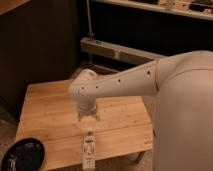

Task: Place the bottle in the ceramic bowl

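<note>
Near the front edge of the light wooden slatted table (50,107): small slim white plastic bottle (89,150) with dark-printed label, capped end nearest the tool. Just behind it, apart, not touching: pale two-finger gripper (86,116), pointing down over the tabletop, spread wide, gripping nothing. By the table's front-left corner, well left of the bottle: round glossy black ceramic bowl (22,155).

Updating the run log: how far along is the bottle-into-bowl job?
Done: nothing yet; the bottle sits on the wooden table near its front edge, outside the ceramic bowl off to its left. In hand: the gripper hovers open over the table just beyond the bottle, holding nothing. Left: grasp, carry left, release in the bowl.
</note>
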Robot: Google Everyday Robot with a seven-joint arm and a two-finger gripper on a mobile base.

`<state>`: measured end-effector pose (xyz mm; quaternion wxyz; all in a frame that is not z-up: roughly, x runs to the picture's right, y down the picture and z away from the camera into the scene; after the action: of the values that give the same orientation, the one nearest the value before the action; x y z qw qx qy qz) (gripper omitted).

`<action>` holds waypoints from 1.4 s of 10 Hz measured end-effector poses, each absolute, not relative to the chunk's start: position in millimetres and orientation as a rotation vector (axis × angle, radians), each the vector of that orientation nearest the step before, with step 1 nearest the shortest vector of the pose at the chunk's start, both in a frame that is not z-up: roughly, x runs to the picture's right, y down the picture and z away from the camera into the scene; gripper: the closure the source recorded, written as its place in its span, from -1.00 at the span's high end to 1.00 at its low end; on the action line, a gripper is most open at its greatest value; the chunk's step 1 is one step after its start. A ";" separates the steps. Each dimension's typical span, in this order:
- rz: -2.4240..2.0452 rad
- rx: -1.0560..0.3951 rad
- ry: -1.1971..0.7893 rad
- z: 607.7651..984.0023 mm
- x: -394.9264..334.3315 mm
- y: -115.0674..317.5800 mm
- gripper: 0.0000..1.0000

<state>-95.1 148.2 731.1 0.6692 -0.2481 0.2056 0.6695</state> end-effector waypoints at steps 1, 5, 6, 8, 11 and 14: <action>1.506 -0.569 0.463 738.2 -98.0 153.0 0.30; 1.486 -0.627 0.506 769.9 -105.0 178.4 0.30; 1.478 -0.643 0.518 774.9 -108.0 184.0 0.30; 1.462 -0.673 0.551 784.7 -112.1 196.5 0.30; 1.436 -0.700 0.603 795.9 -115.9 217.2 0.30; 1.427 -0.717 0.641 801.6 -112.4 230.7 0.25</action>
<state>-112.4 230.7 801.6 0.6522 -0.3158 0.2822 0.6287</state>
